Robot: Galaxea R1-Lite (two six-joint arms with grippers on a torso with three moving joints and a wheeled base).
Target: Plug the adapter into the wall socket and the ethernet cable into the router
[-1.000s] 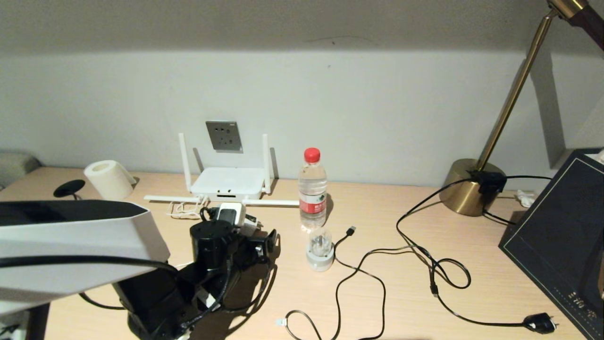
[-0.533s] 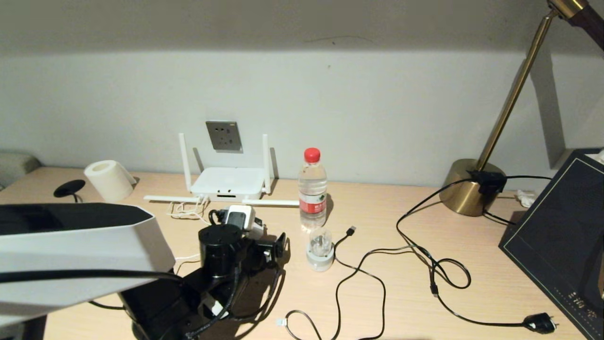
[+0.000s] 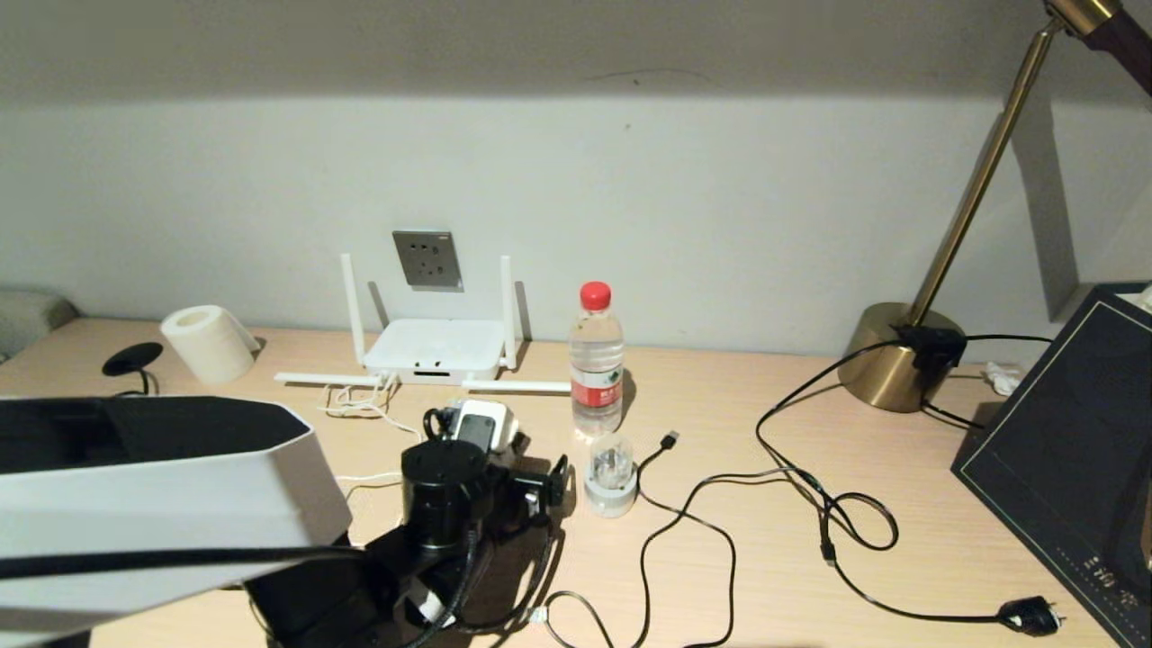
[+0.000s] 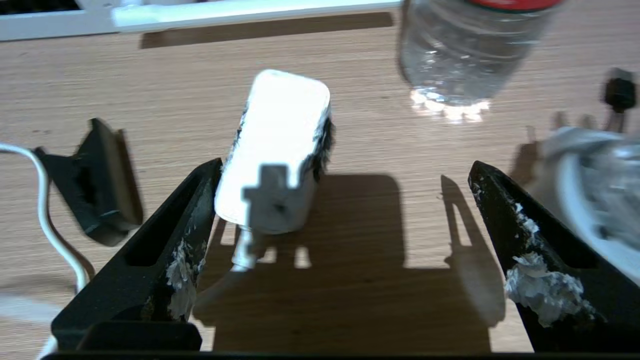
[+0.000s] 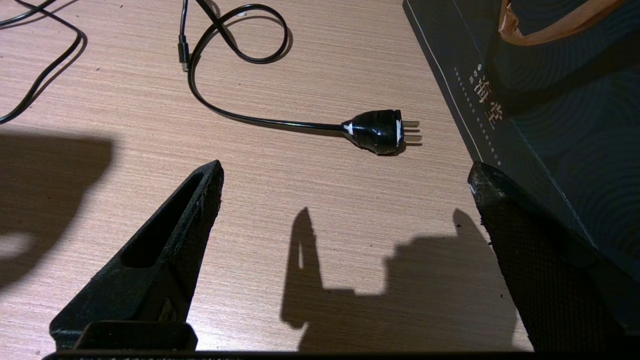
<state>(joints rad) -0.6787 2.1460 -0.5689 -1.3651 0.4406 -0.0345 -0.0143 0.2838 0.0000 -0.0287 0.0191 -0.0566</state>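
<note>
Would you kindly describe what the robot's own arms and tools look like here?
The left arm has a white shell with a black top panel, black joints and loose black cables. The left tool has black wedge-shaped fingers flecked with white scraps. The right tool has matching black, finely textured fingers.

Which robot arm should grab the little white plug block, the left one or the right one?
The left. Its left gripper is open right over the adapter, one finger beside it. The right gripper hangs open far off, above bare desk near the black mains plug.
</note>
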